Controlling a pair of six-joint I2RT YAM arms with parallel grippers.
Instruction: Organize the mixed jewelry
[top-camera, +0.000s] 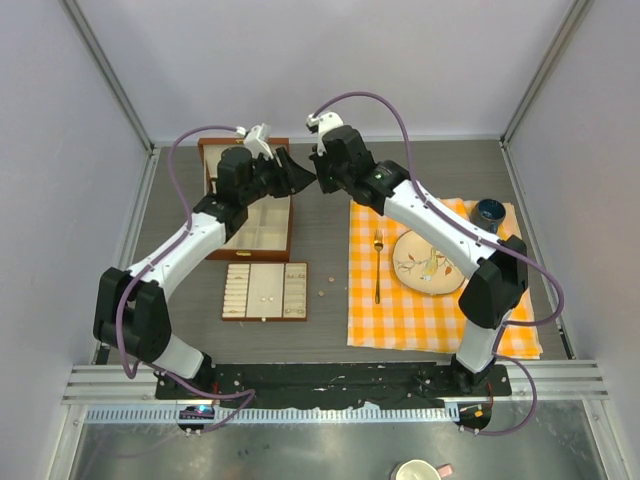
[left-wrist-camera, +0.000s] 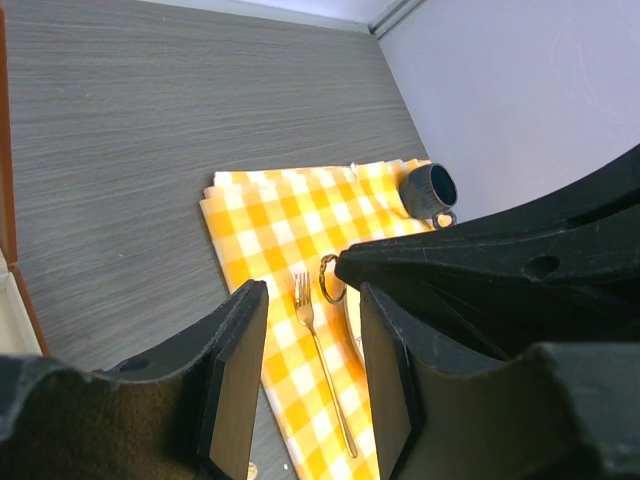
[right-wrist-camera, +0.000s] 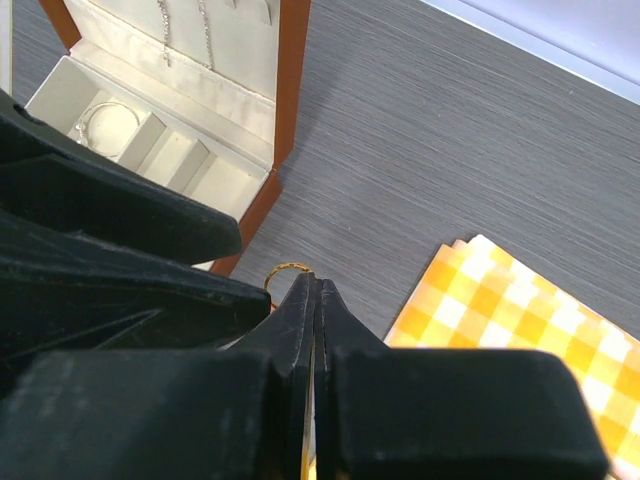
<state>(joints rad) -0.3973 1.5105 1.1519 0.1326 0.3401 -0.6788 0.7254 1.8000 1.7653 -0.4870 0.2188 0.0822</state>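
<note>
A small gold hoop (right-wrist-camera: 286, 268) is pinched at the tip of my shut right gripper (right-wrist-camera: 316, 284), held in the air beside the brown jewelry box (right-wrist-camera: 292, 110). In the left wrist view the same gold hoop (left-wrist-camera: 330, 278) hangs just beyond my open left gripper (left-wrist-camera: 312, 300), whose pads hold nothing. From above, the left gripper (top-camera: 300, 173) and right gripper (top-camera: 322, 182) meet tip to tip. A silver bracelet (right-wrist-camera: 108, 118) lies in a box compartment. Tiny studs (top-camera: 267, 299) rest in the flat tray (top-camera: 240, 292); a few loose studs (top-camera: 321, 293) lie on the table.
A yellow checked cloth (top-camera: 400, 310) covers the right side, carrying a gold fork (top-camera: 377, 265), a painted plate (top-camera: 430, 262) and a dark cup (top-camera: 489, 212). Thin chains (right-wrist-camera: 185, 30) hang in the box lid. Metal frame posts and white walls enclose the table.
</note>
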